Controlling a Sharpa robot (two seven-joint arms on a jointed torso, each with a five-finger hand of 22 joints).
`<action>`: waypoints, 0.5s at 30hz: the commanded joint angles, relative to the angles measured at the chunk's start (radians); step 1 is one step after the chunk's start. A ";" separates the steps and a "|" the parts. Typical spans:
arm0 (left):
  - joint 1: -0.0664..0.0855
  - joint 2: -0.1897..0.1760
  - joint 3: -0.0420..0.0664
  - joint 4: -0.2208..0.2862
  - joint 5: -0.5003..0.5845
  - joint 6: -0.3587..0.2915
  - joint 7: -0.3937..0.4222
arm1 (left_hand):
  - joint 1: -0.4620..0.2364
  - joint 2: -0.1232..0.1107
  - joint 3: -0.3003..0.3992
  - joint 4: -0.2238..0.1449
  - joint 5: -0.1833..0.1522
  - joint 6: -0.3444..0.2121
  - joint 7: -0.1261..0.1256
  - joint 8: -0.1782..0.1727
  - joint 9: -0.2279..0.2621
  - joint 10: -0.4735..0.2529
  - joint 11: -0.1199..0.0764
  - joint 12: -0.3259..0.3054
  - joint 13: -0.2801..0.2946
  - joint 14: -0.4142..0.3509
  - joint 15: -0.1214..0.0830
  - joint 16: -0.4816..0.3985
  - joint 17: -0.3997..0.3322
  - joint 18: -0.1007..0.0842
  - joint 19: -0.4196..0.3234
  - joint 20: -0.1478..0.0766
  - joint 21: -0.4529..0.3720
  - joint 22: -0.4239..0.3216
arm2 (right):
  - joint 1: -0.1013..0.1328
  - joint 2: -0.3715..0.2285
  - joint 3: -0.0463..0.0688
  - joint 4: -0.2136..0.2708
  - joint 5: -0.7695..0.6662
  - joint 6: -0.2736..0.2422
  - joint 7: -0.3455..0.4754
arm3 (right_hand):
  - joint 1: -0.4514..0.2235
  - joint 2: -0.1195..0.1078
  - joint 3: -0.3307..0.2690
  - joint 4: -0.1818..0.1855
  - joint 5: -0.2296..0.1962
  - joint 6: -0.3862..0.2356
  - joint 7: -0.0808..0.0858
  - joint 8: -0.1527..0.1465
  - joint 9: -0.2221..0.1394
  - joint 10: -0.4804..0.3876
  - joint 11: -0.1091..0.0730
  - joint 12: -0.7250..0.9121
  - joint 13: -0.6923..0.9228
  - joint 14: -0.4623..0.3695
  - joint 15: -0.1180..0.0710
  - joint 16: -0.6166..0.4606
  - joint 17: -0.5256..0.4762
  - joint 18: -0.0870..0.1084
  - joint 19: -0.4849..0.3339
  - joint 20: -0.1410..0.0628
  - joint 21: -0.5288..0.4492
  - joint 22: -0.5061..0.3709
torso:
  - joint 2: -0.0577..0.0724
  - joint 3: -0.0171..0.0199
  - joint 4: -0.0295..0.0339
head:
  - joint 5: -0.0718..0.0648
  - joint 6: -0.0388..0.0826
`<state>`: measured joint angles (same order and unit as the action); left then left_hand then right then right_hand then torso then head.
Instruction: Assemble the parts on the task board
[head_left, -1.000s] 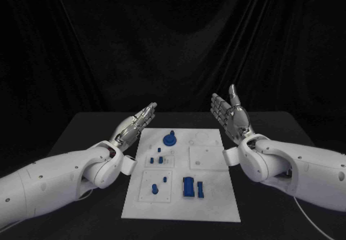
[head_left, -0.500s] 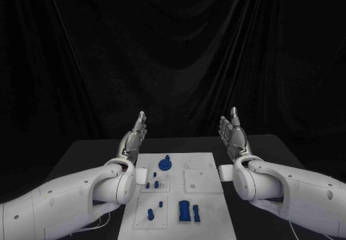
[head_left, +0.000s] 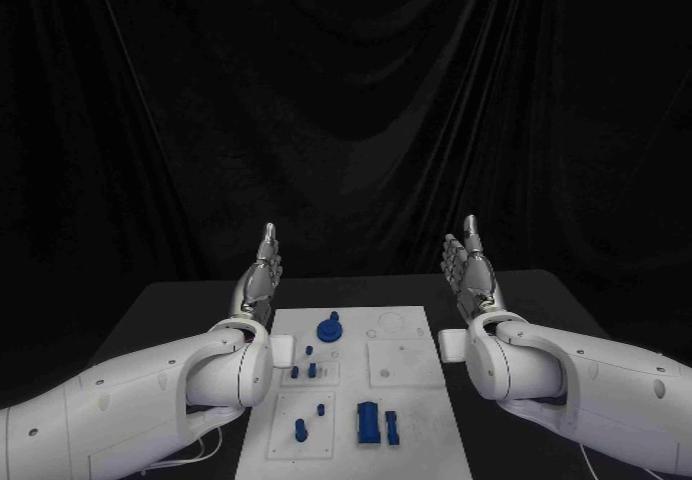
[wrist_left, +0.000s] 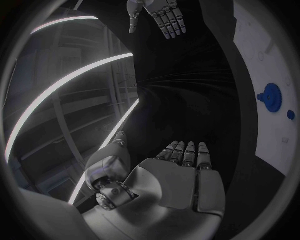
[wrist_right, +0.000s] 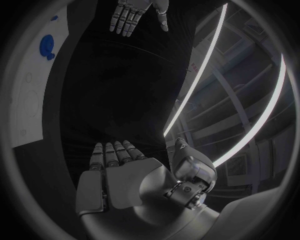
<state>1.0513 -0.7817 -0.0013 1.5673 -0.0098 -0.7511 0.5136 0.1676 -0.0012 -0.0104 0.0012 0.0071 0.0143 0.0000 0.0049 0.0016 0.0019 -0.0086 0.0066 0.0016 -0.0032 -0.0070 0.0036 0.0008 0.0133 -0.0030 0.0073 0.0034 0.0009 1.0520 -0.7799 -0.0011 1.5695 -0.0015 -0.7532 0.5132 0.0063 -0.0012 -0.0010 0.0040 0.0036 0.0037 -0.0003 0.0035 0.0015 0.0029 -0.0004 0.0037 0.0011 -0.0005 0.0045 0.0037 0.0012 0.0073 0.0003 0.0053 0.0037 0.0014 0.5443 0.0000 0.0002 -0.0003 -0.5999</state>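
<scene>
Against black drapes, the task board (head_left: 411, 400) lies mid-table between your raised, released left hand (head_left: 260, 280) and right hand (head_left: 469, 270); its blue parts (head_left: 375, 422) look light, rigid: pinch their sides.

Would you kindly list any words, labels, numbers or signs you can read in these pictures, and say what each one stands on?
None can be read.
The task board carries only faint outlines and blue parts, with no legible lettering.
The left hand and right hand bear no readable marking.
</scene>
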 joint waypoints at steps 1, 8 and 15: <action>-0.001 0.002 0.001 0.003 0.010 -0.019 0.006 | -0.055 0.001 0.010 -0.001 -0.007 -0.014 0.000 -0.005 -0.002 -0.002 0.009 -0.007 -0.002 0.003 0.007 -0.004 -0.001 -0.013 0.003 -0.007 -0.003 -0.001 | -0.002 0.000 0.001 0.000 0.001 -0.017 0.007 | -0.006 0.001 0.001 -0.004 -0.004 -0.004 0.000 -0.004 -0.001 -0.003 0.000 -0.004 -0.001 0.001 -0.004 -0.004 -0.001 -0.007 0.000 -0.005 -0.004 -0.001 | 0.000 0.0000 -0.0002 | 0.000 0.000; -0.001 0.002 0.001 0.003 0.010 -0.019 0.006 | -0.168 0.001 0.010 -0.001 -0.007 -0.014 0.000 -0.005 -0.002 -0.002 0.009 -0.007 -0.002 0.003 0.007 -0.004 -0.001 -0.013 0.003 -0.007 -0.003 -0.001 | -0.002 0.000 0.001 0.000 0.001 -0.017 0.007 | -0.006 0.001 0.001 -0.004 -0.004 -0.004 0.000 -0.004 -0.001 -0.003 0.000 -0.004 -0.001 0.001 -0.004 -0.004 -0.001 -0.007 0.000 -0.005 -0.004 -0.001 | 0.000 0.0000 -0.0002 | 0.000 0.000; -0.001 0.002 0.001 0.003 0.010 -0.019 0.006 | -0.168 0.001 0.010 -0.001 -0.007 -0.014 0.000 -0.005 -0.002 -0.002 0.009 -0.007 -0.002 0.003 0.007 -0.004 -0.001 -0.013 0.003 -0.007 -0.003 -0.001 | -0.002 0.000 0.001 0.000 0.001 -0.017 0.007 | -0.006 0.001 0.001 -0.004 -0.004 -0.004 0.000 -0.004 -0.001 -0.003 0.000 -0.004 -0.001 0.001 -0.004 -0.004 -0.001 -0.007 0.000 -0.005 -0.004 -0.001 | 0.000 0.0000 -0.0002 | 0.000 0.000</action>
<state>1.0512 -0.7817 -0.0013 1.5675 -0.0006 -0.7619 0.5098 0.0063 -0.0005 -0.0036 0.0000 0.0035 0.0037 0.0000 0.0049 0.0009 -0.0018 -0.0051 0.0066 0.0009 -0.0032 -0.0070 0.0036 0.0010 0.0135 -0.0030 0.0074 0.0034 0.0011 1.0519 -0.7799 -0.0011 1.5695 0.0021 -0.7578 0.5138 0.0064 -0.0012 -0.0011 0.0040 0.0036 0.0037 -0.0003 0.0035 0.0017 0.0029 -0.0004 0.0038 0.0012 -0.0006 0.0045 0.0037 0.0013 0.0075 0.0003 0.0053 0.0037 0.0015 0.5442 0.0001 -0.0001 0.0003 -0.5999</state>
